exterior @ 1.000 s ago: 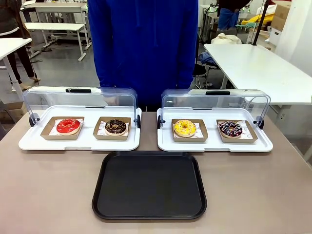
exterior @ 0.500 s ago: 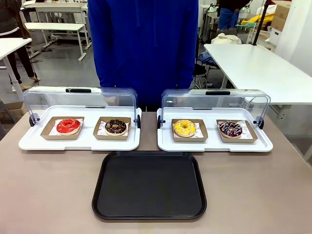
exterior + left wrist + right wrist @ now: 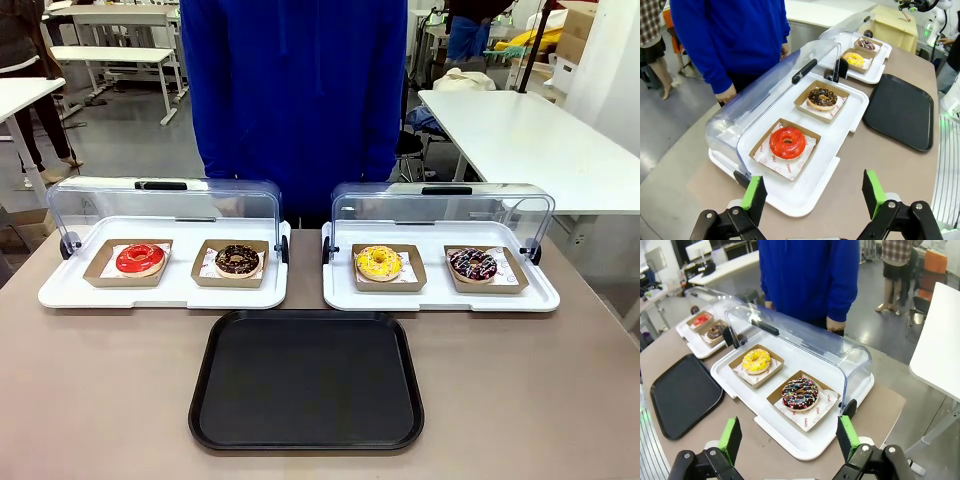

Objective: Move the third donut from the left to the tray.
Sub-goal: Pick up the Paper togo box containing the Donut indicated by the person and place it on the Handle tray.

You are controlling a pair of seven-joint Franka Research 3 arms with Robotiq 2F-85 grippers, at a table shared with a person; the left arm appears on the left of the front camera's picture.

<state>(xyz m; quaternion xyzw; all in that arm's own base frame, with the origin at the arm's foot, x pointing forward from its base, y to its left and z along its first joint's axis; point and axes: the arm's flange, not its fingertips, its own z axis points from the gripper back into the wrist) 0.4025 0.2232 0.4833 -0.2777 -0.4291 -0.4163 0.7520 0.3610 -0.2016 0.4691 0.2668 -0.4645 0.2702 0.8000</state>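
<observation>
Your right tool (image 3: pixel 790 435) and left tool (image 3: pixel 812 192) hang wide open, empty; pinch the holder (image 3: pixel 775 361) under the yellow donut (image 3: pixel 756 360) by its rim.

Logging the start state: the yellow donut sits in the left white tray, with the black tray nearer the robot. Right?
No: the yellow donut sits in the right white tray, as the front view shows. The black tray does lie nearer the robot.
</observation>
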